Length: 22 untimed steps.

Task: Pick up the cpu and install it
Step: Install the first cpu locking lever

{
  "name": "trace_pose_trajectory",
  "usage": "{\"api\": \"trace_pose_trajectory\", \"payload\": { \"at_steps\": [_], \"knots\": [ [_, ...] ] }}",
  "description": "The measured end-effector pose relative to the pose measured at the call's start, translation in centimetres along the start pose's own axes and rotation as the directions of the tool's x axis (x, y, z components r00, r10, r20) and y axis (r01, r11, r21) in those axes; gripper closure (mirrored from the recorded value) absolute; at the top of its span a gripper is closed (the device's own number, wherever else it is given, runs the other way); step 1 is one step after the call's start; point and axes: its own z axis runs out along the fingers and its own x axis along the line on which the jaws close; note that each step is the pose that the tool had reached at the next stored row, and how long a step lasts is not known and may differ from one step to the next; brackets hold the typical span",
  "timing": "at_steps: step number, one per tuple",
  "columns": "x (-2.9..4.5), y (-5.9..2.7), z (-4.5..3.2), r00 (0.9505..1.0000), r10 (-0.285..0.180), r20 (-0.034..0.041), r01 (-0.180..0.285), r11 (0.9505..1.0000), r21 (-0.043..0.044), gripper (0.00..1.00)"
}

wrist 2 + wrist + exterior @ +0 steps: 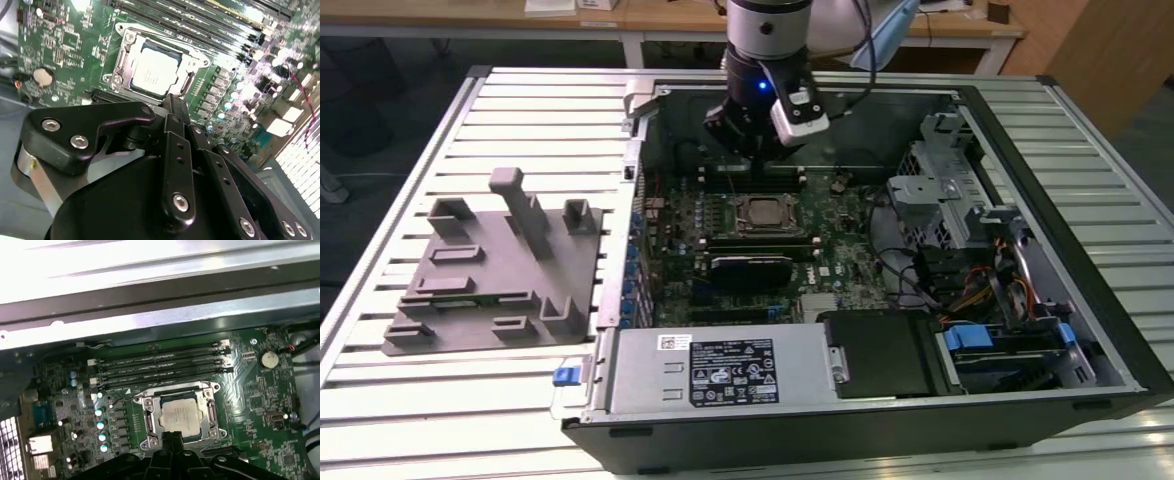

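The gripper (172, 104) points down into the open computer case (854, 432), fingertips pressed together, gripping nothing. Just beyond them the cpu (156, 71) lies in its socket (125, 55), at 6 o'clock from the gripper in the exterior view. The tips cover part of the socket's near rim.

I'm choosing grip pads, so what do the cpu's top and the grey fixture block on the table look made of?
The cpu: its top looks like bare metal, pale silver and matte, with a soft sheen under the light. The fixture block: probably plastic, evenly grey and dull with no glints, though painted metal cannot be ruled out.
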Motion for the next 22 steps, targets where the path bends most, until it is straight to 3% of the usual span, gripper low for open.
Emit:
{"api": "trace_pose_trajectory", "payload": {
  "at_steps": [4,10,15,20,22],
  "knots": [
    [0.0,0.0,0.0,0.9974,-0.073,-0.001,0.073,0.9974,-0.0013,0.89],
    [0.0,0.0,0.0,0.9862,-0.166,-0.002,0.166,0.9862,-0.0031,0.89],
    [0.0,0.0,0.0,0.9721,-0.234,-0.0027,0.234,0.9721,-0.0046,0.89],
    [0.0,0.0,0.0,0.9528,-0.304,-0.0034,0.303,0.9528,-0.006,0.89],
    [0.13,-0.03,0.0,0.9486,-0.317,-0.0033,0.316,0.9486,-0.0065,0.89]
  ]
}}
